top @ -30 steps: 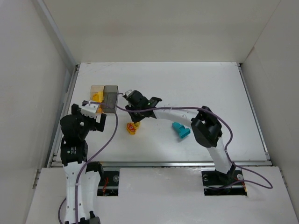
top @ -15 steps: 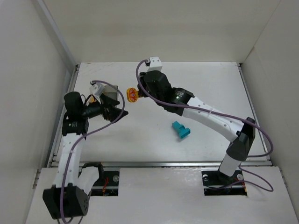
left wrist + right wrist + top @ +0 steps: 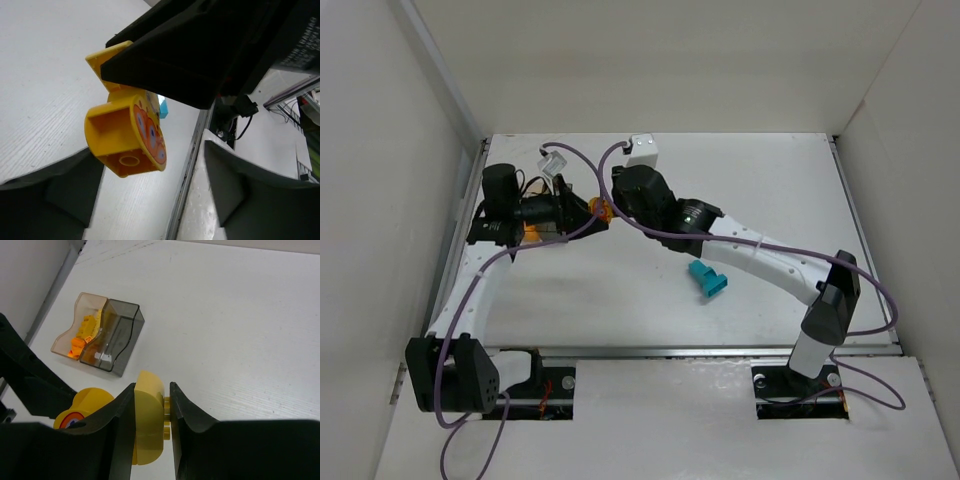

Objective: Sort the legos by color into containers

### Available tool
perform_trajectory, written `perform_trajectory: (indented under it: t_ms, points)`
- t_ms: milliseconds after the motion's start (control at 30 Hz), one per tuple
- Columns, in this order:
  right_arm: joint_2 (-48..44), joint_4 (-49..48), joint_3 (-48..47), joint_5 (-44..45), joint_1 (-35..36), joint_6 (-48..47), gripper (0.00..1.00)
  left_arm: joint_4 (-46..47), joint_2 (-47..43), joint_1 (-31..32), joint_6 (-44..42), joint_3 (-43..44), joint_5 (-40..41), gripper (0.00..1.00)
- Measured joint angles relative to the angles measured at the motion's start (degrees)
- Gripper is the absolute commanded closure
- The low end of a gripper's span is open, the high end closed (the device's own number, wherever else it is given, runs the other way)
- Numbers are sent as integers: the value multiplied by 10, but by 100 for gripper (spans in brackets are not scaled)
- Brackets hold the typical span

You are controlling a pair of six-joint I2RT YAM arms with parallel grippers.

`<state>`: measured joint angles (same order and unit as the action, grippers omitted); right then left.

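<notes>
My right gripper (image 3: 151, 388) is shut on a yellow lego with red marks (image 3: 148, 426) and holds it in the air; it shows in the top view (image 3: 603, 209) too. My left gripper (image 3: 150, 200) is open, its jaws standing wide on either side of this lego (image 3: 125, 145), apart from it. In the top view the left gripper (image 3: 586, 209) faces the right gripper (image 3: 608, 204). The amber container (image 3: 80, 327) holds several orange and yellow bits. The smoky grey container (image 3: 116, 336) adjoins it. The teal-blue block (image 3: 708, 280) lies on the table.
The left arm (image 3: 520, 212) covers most of the containers in the top view. White walls stand at the left, right and back. The table's near edge has a metal rail (image 3: 660, 352).
My right gripper has lifted the yellow lego off the table and carried it toward the containers. My left arm has swung out and brought its open gripper up to the lego.
</notes>
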<state>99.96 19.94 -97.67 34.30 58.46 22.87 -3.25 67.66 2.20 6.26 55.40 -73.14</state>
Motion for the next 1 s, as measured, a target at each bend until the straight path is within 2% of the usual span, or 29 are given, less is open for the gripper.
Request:
perform_trajectory:
  t_ms: [100,133,233,267,433,600,867,1000]
  points:
    - [0,-10,0,-3,0,-5,100,-10,14,8,-1,7,34,60]
    - [1,-13,0,-5,0,-8,100,-16,22,9,-2,10,45,72]
    - [9,-13,0,-6,-3,-19,100,-42,52,11,0,29,56,88]
    - [13,-14,1,-7,-5,-22,100,-51,62,12,-1,36,59,100]
    - [18,-28,20,-5,-11,-25,100,-92,92,16,-16,54,63,100]
    - [18,-57,57,-9,-18,-1,100,-144,83,12,-71,54,95,100]
    - [12,-16,134,-23,-115,38,100,-184,31,-27,-144,54,151,100]
    - [12,-11,136,-29,-114,42,100,-187,16,-26,-155,54,200,100]
